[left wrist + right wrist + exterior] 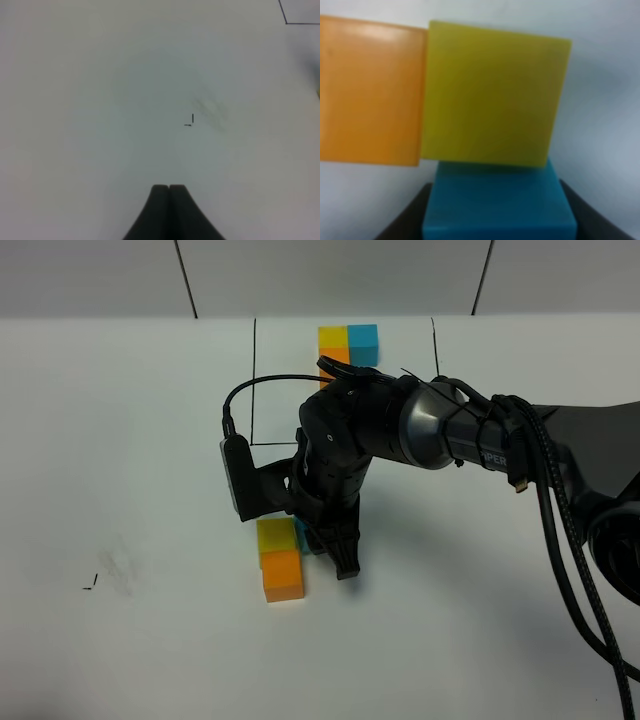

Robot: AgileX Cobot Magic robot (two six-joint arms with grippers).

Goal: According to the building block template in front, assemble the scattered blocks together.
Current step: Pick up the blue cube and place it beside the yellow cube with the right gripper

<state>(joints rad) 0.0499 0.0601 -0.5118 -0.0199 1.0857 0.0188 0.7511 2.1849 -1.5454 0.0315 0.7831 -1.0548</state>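
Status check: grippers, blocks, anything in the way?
Left gripper shut, empty. Right gripper around blue block, pressed to yellow block; orange block joined. Template behind arm. Nothing blocking.

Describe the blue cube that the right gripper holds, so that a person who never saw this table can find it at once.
On the white table, look below the black drawn rectangle, where the right gripper reaches down. Between its jaws sits the blue cube, pressed against the yellow cube, which adjoins the orange cube. Unlike the blue block of the framed template, it has no outline around it.
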